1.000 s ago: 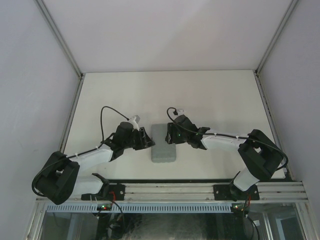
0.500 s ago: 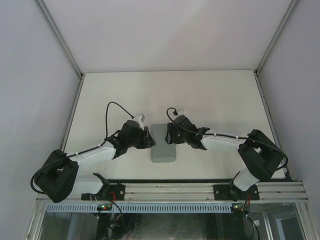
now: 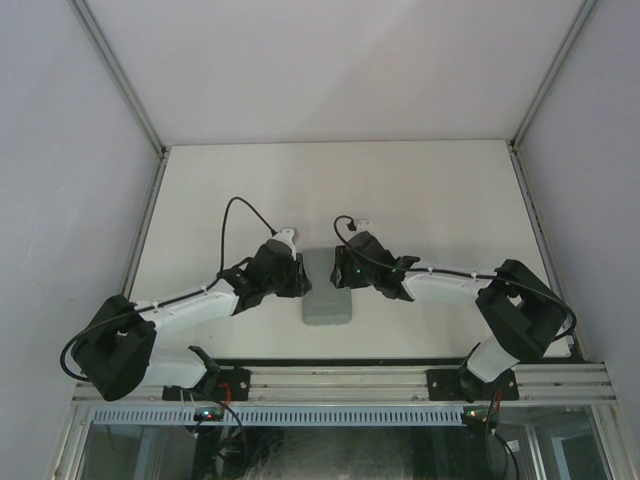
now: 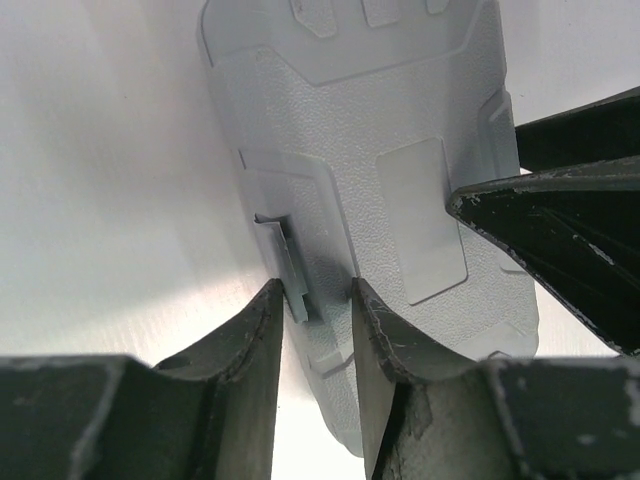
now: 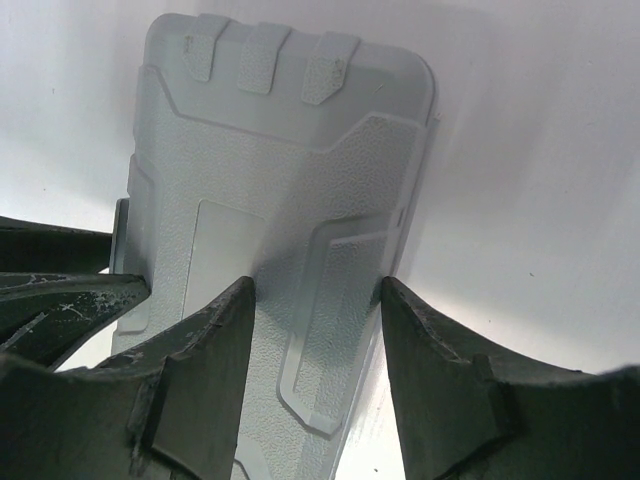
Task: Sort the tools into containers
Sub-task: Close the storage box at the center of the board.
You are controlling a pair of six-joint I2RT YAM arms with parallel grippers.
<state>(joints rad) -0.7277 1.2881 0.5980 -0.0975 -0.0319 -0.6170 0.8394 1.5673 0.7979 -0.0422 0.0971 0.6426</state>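
Movement over the last second is all on the left. The left gripper (image 3: 293, 275) has turned a little but barely shifted, staying hard against the case's left edge. Its jaws have drawn closer together meanwhile. The right gripper (image 3: 341, 270) has kept its place at the case's far right part, with its jaws unchanged.

We read this as the opening step of the task. The case lies shut, no tools show in any view, and nothing can be sorted until the lid is up. The left gripper going for the latch (image 4: 288, 268) while the right one steadies the lid fits that.

In the left wrist view the latch, a small tab on the case's left side wall, sits right between the left fingers (image 4: 250, 340). They stand narrow about it, but we cannot tell whether they already pinch it. In the right wrist view the right fingers (image 5: 215, 350) stand spread, one over the textured lid and the other at its right edge, gripping nothing that we can see. The case rests flat at the near middle of the table, between the two grippers.
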